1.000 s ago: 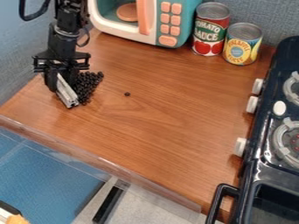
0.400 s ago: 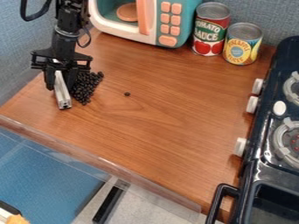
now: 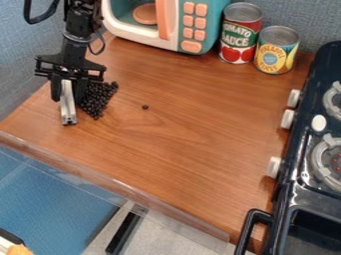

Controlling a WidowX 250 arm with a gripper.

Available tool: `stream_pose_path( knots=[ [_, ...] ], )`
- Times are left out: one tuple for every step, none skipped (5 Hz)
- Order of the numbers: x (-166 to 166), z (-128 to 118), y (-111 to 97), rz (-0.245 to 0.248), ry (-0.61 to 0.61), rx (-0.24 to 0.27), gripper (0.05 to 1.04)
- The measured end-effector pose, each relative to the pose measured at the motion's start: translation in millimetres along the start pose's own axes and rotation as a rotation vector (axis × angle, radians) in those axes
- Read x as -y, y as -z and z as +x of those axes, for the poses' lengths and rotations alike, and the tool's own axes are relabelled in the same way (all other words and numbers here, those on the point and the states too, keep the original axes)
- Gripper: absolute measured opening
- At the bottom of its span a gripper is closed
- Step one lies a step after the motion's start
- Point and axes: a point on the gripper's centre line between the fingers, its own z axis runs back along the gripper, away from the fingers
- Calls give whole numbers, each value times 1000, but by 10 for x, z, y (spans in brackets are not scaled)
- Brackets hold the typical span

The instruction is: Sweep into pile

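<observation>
From my station I can read "TOMATO SAUCE" on the tall metal can with the red-and-green label [image 3: 240, 34] at the back, and "PINEAPPLE SLICES" on the shorter yellow-and-blue-labelled metal can [image 3: 275, 50] just right of it.

I was black nearly all over, from my arm [image 3: 75, 47] down to my gripper [image 3: 68, 100]. A thick black cable [image 3: 40, 21] made a smooth, rounded loop on my left side, and a thinner black cable [image 3: 102, 49] curved out on my right. My wrist joint [image 3: 77, 36] was rounded, with a greyish glint along its edge, and below it I narrowed into a dark, blocky stem. Then I broadened into a crossbar [image 3: 48, 61] with squared, bracket-like ends and small gaps in its frame. My two fingers [image 3: 56, 93] were black and slim.
</observation>
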Motion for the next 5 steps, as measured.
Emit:
stream_pose_path(
  knots=[
    [-8, 12, -3, 5, 73, 6, 418],
    [-9, 13, 6, 7, 149, 10, 418],
    [-11, -12, 6, 0, 249, 24, 418],
    [-5, -29, -1, -11, 360, 42, 418],
    [9, -57, 2, -23, 420, 37, 418]
  ],
)
